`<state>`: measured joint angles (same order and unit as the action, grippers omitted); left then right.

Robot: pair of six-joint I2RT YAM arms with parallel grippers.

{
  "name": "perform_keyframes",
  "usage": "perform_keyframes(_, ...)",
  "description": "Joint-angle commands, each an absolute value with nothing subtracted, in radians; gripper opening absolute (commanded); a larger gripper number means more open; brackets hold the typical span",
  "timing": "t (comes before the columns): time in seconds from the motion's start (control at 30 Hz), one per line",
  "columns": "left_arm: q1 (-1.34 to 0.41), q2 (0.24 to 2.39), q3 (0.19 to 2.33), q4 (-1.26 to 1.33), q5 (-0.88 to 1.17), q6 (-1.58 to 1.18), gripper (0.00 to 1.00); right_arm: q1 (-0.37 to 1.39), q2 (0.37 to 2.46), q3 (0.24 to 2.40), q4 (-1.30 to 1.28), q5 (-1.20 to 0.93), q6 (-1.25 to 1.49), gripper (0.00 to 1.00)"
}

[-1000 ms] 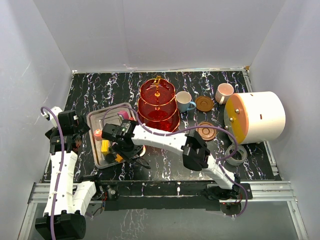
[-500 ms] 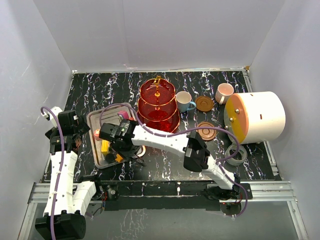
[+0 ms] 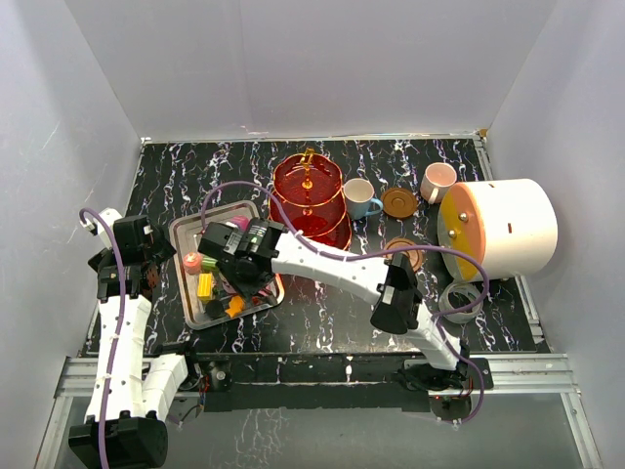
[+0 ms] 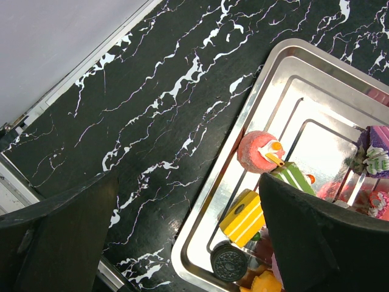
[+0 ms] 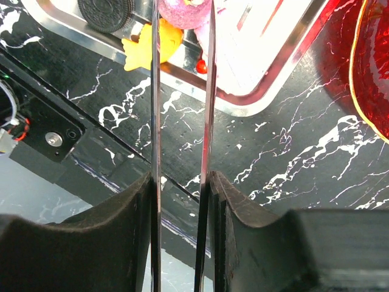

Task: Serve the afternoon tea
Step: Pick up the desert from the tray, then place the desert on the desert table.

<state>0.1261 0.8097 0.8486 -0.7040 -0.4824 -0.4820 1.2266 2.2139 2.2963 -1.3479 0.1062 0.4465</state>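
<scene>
A soft pink sweet (image 5: 185, 11) lies beyond the right gripper's (image 5: 182, 36) slim mirror-bright jaws, over the silver tray (image 3: 177, 256)!
With the left gripper's (image 4: 188, 182) jaws spread wide; translucent red tiered stand (image 3: 309, 200) at the tray's far right, on black white-veined tabletop (image 3: 195, 176), white walls (image 3: 312, 68) around.
</scene>
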Motion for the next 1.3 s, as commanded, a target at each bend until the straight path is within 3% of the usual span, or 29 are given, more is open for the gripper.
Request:
perform_keyframes(0.0, 0.127, 0.802, 0.837, -0.703, -0.489, -0.474, 0.99, 1.223, 2.129, 2.338, -1.286, 0.118, 0.486, 0.35)
perform_keyframes(0.27, 0.127, 0.802, 0.837, -0.701, -0.487, -0.472, 0.99, 1.208, 2.036, 2.285, -1.280, 0.166, 0.534, 0.35)
perform_keyframes(0.67, 0.127, 0.802, 0.837, -0.698, -0.477, -0.469, 0.99, 1.190, 1.754, 1.856, -1.235, 0.264, 0.688, 0.35)
perform_keyframes(1.27, 0.128, 0.811, 0.837, -0.696, -0.474, -0.469, 0.99, 1.014, 1.598, 1.525, -1.047, 0.326, 0.765, 0.35)
